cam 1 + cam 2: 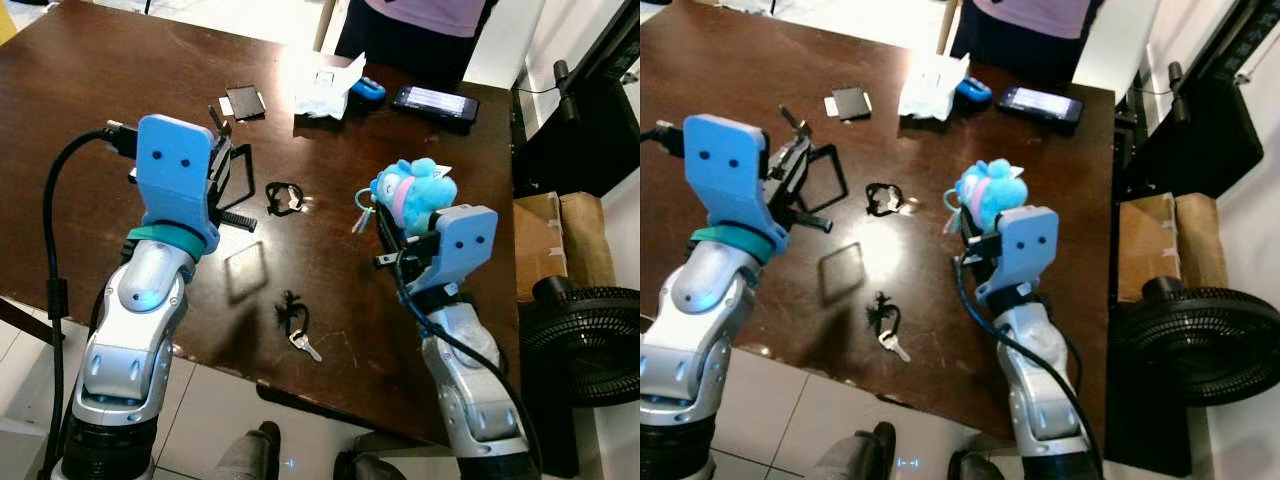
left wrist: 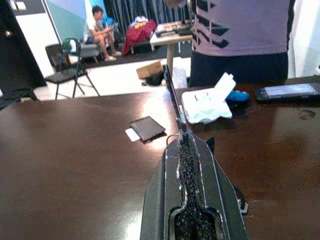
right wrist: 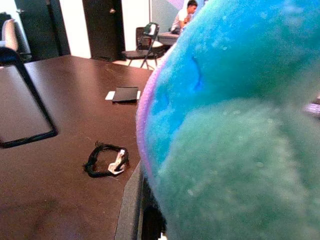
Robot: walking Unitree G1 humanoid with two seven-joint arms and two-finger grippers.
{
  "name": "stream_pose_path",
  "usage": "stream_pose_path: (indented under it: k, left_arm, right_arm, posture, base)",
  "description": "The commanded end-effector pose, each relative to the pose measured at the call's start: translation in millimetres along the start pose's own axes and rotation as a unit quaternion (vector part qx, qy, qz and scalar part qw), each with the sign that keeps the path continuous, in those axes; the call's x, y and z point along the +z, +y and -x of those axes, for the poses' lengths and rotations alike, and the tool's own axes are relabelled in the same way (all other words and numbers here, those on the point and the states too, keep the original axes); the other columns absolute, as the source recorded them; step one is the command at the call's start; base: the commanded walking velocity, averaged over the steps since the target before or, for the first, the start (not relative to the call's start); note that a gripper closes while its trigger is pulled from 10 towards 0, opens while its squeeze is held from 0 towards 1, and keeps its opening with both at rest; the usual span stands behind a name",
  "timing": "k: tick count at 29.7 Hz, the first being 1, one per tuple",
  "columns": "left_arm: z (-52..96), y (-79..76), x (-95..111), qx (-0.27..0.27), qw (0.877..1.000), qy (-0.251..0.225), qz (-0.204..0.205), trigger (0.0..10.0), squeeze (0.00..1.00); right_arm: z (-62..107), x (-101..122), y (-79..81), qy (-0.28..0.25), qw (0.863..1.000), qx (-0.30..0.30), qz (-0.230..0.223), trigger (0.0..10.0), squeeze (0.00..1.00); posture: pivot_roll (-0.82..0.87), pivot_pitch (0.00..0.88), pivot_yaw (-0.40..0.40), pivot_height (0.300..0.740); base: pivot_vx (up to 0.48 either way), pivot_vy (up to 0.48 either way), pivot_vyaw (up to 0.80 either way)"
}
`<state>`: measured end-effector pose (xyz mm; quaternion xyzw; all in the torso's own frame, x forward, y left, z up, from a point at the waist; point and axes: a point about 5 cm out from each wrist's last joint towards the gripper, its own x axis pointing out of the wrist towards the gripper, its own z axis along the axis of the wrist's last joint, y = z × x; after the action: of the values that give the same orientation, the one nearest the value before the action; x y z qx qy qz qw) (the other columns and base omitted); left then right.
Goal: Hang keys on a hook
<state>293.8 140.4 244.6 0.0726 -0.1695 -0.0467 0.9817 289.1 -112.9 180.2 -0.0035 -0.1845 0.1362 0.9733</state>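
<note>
Fingers of the right gripper are closed on a blue plush keychain, holding it above the dark brown desk; a bluish ring with keys hangs at the toy's left side. From the left eye view, the left gripper hovers over the desk too, its fingers pressed together on a black rectangular frame, which juts out toward the middle of the desk. Between the two arms a black cord loop lies flat, and nearer the robot a second black loop with a silver key rests close to the desk's near edge. At the far side sit a small black card, a white tissue packet, a blue object and a black phone, with a person in a purple top standing just behind them. A black fan stands on the floor to the right. From the left wrist view, the closed fingers run forward with a thin black bar rising from their tip, pointing toward the tissue packet. From the right wrist view, the plush looms blurred and very close, while the cord loop and the frame show beyond it.
</note>
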Motion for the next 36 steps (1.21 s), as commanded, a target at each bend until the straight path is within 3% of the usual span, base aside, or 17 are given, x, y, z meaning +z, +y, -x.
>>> stream_pose_path:
  k: [1,9,17,36]
  left_arm:
    - [3.2,-1.3,-12.6,-0.005,1.0,0.016,-0.005,10.0,0.0]
    - [3.6,-4.1,-19.6,-0.013,1.0,0.022,-0.002,10.0,0.0]
    - [8.7,-6.9,-30.1,-0.019,0.999,0.036,0.0,10.0,0.0]
    - [7.4,-12.5,-31.8,-0.022,0.999,0.031,0.006,10.0,0.0]
  right_arm:
    - [1.8,-1.3,4.4,-0.006,1.0,0.008,0.011,10.0,0.0]
    - [-4.3,1.2,2.2,-0.012,1.0,0.014,0.017,10.0,0.0]
    - [-0.3,-12.3,4.1,0.007,0.999,0.022,0.031,10.0,0.0]
    - [-4.8,-12.5,4.0,0.007,0.999,0.021,0.044,10.0,0.0]
  posture:
    - [0.04,0.042,0.082,0.74]
    - [0.05,0.035,0.075,0.74]
    - [0.05,0.028,0.068,0.74]
    - [0.05,0.035,0.062,0.74]
  base:
    - [0.0,0.0,0.0]
    - [-0.272,0.0,0.0]
    - [-0.326,0.0,0.0]
    - [-0.335,0.0,0.0]
